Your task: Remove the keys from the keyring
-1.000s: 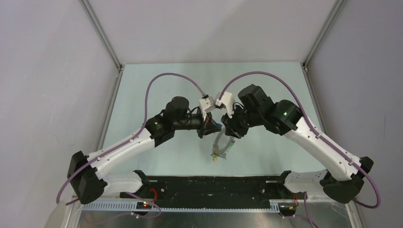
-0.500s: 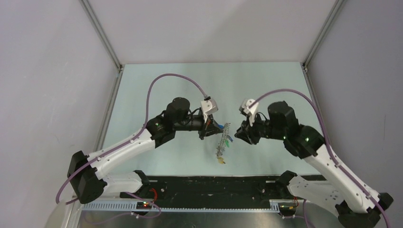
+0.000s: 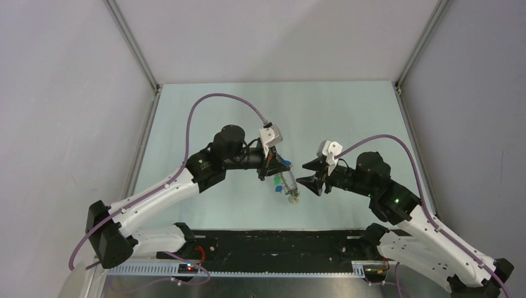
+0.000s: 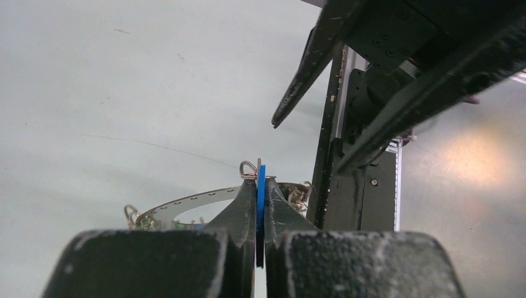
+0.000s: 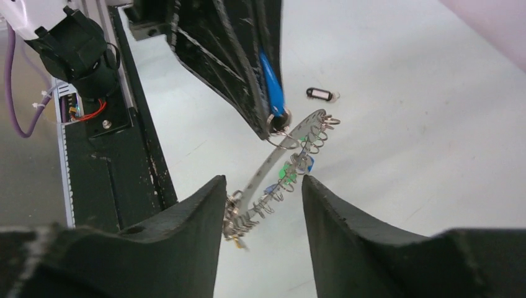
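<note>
Two pincers work here. Our left pincer [image 4: 260, 205] is clamped on a blue key tag [image 4: 261, 183], and from its tips the keyring [image 4: 186, 201] hangs tilted, the keys [image 5: 291, 167] strung along it. Our right pincer [image 5: 263, 183] stands apart and empty, the keyring just ahead of its tips. We see a small black tag [image 5: 320, 94] on the surface [image 5: 434, 124] near the left pincer.

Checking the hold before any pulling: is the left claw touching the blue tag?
Touching. The left wrist view shows the blue tag pinched flat inside the left claw, both fingers pressed against it with no gap.
</note>
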